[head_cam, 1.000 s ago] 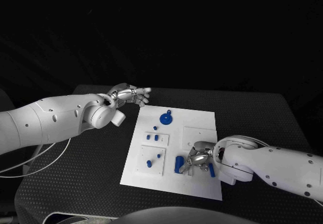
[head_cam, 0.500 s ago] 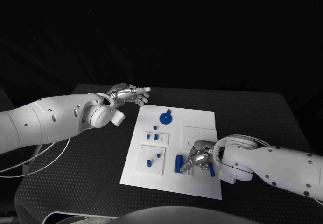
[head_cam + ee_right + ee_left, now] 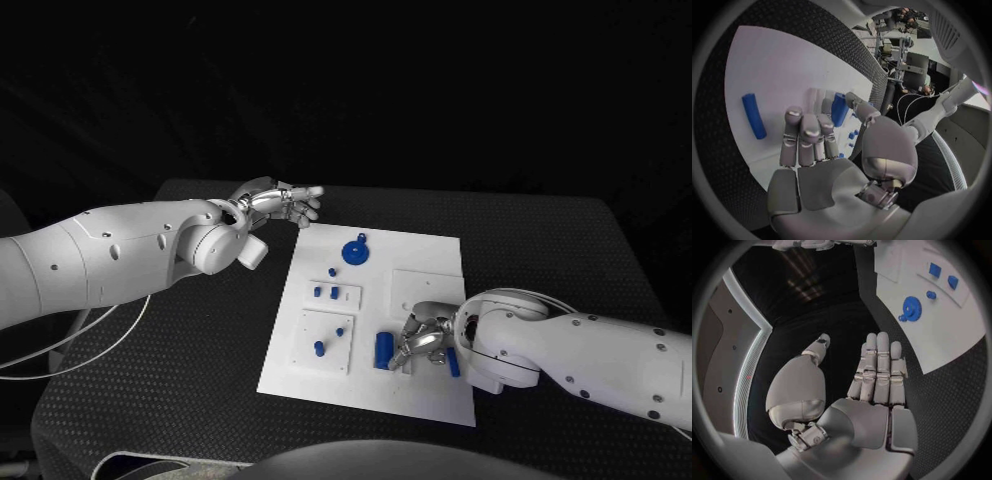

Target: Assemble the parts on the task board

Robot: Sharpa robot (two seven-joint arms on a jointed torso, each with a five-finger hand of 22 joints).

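The white task board [image 3: 433, 260] lies in the middle of the table. Over its near part my right hand [image 3: 423, 340] has its fingers curled, and hovers empty near a blue cylinder [image 3: 384, 350] [image 3: 839, 109] lying on the board. A second blue cylinder [image 3: 453, 362] [image 3: 753, 116] lies loose beside that wrist. A blue gear [image 3: 356, 253] [image 3: 909, 307] sits at the board's far end, with small blue pegs [image 3: 325, 293] [image 3: 934, 270] in white blocks on the left side. My left hand [image 3: 281, 205] [image 3: 876, 385] hovers beyond the board's far left corner, flat and empty.
Another blue peg [image 3: 320, 348] stands in the near left block. Black table [image 3: 188, 360] surrounds the board on all sides. A white cable [image 3: 58, 355] hangs off the table's left edge.
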